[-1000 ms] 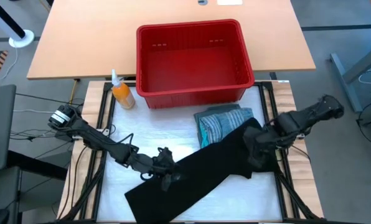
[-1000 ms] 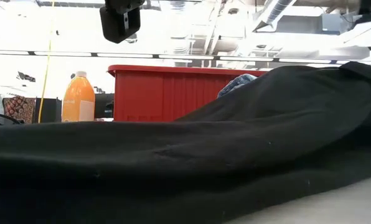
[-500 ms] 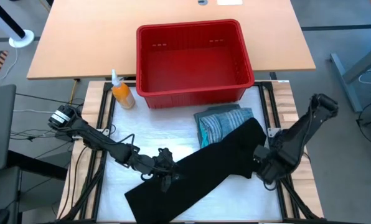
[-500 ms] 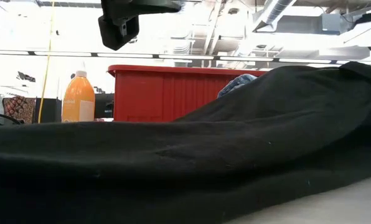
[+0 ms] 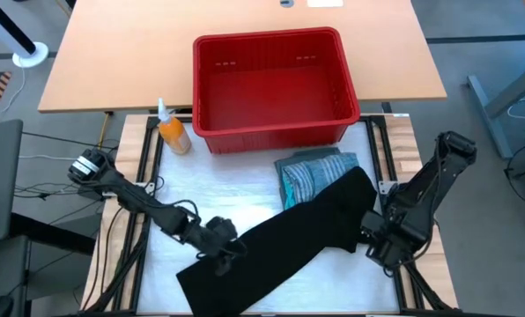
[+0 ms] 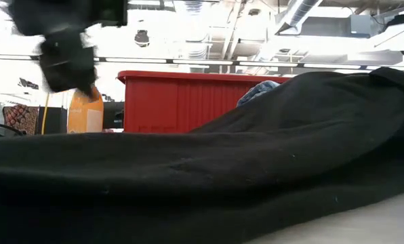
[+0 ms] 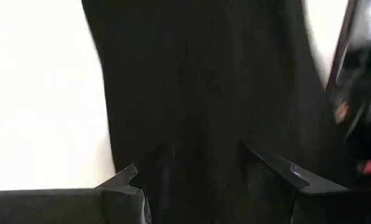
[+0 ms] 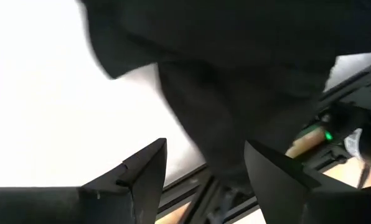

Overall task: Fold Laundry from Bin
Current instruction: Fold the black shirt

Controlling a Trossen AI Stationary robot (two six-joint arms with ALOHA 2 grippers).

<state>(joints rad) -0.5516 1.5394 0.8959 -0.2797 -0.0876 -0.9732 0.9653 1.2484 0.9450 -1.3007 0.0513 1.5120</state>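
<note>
Cataloguing by view, high view first. Bin (image 5: 271,84): red, slotted, seen with nothing in it, set at the far edge of the white work surface (image 5: 210,198), which suggests all laundry is already out. Black garment (image 5: 284,242): spread as a long diagonal band across the surface, presumably laid flat for folding; its far end overlaps the folded stack (image 5: 311,172) of blue-grey striped and turquoise cloth, which is placed just in front of the bin. Orange bottle (image 5: 173,132): stood beside the bin's corner, apart from the work. Left gripper (image 5: 220,245): positioned at the garment's near-left edge, nothing seen held. Right gripper (image 5: 384,246): placed over the garment's right end, at the frame rail, apparently not gripping the cloth.

Low view. Black garment (image 6: 209,183) fills the foreground; the bin (image 6: 188,102) and bottle (image 6: 85,108) are seen behind it. A blurred dark arm part is seen at the upper left.

Left wrist view. Left gripper (image 7: 201,165): fingers spread, black cloth (image 7: 198,81) lying beyond and between them, not pinched.

Right wrist view. Right gripper (image 8: 204,158): fingers spread, empty; the garment's edge (image 8: 235,74) is seen ahead on the white surface.
</note>
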